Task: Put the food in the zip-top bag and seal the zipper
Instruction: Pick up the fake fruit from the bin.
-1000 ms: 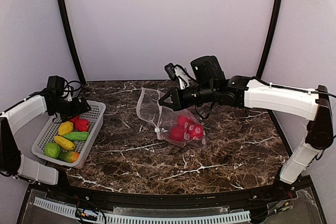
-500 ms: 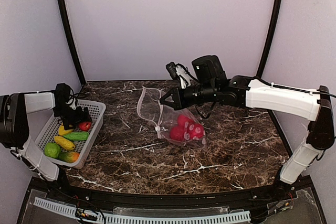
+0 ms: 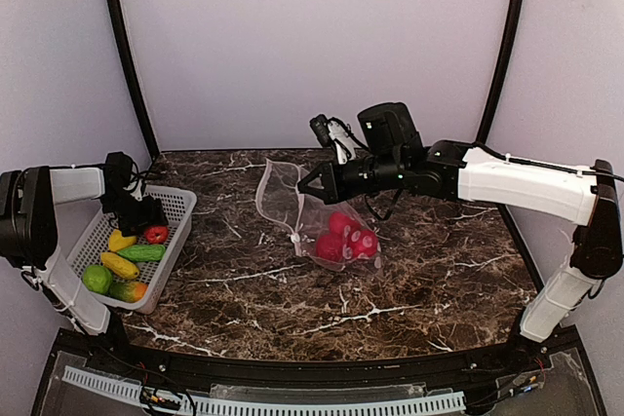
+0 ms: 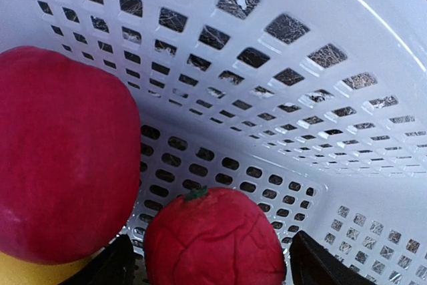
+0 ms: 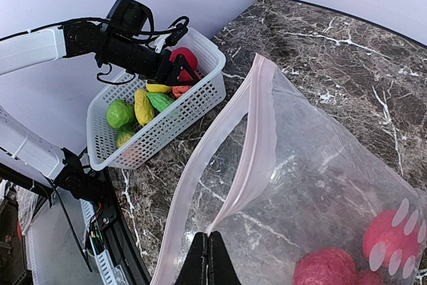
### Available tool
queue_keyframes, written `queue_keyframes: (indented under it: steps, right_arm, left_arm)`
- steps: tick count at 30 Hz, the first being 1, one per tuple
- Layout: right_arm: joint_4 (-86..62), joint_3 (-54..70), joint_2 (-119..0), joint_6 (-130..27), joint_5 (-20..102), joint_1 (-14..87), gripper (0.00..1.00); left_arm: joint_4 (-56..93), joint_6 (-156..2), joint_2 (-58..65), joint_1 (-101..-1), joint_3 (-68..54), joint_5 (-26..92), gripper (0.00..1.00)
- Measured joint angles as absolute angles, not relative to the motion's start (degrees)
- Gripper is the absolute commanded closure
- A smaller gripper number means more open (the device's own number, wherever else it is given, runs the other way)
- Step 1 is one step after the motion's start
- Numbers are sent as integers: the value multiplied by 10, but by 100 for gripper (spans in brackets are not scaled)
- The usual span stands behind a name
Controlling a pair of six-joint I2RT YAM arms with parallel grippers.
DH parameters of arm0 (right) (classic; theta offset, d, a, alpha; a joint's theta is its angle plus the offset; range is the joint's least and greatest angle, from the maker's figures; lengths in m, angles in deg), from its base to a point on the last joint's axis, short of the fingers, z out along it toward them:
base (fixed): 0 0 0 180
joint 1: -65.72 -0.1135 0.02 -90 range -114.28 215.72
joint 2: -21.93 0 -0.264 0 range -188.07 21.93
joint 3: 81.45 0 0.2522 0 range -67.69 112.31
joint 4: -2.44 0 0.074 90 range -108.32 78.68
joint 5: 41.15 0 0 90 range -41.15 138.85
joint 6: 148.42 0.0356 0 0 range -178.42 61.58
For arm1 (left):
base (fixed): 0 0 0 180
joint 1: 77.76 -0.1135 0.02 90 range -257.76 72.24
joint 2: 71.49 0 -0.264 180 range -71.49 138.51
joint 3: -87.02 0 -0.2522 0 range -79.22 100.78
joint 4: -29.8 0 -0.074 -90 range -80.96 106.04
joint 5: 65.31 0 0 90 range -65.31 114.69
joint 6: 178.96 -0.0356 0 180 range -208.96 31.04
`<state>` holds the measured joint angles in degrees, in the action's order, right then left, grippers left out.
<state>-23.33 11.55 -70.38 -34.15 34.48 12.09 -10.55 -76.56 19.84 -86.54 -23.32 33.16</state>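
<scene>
One dark marbled table [image 3: 409,284], lilac walls [image 3: 312,36], zip-top bag [image 3: 279,192], basket [image 3: 179,236]

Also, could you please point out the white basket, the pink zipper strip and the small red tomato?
white basket [image 3: 177,245], top external view, on its wall nearest the bag.
pink zipper strip [image 5: 257,118], right wrist view, midway along the strip.
small red tomato [image 4: 213,238], left wrist view, centre of its wrinkled skin.

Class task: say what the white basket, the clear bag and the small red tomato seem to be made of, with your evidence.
The basket: rigid moulded plastic, white and slightly glossy; even grid of holes, light sheen. The bag: thin clear plastic film; it creases and the table shows through. The tomato: matte, with a crackled skin; perhaps foam or painted plastic, unclear.
</scene>
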Motion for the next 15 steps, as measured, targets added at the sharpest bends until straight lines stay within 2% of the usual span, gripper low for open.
queue_keyframes:
  steps: [5, 15]
  right_arm:
    - [-233, 115, -704, -341, 345, 121, 100]
    - [-233, 115, -704, -341, 345, 121, 100]
  left_arm:
    - [-107, -768, 201, -865, -232, 330, 29]
    - [-108, -768, 203, -865, -231, 330, 39]
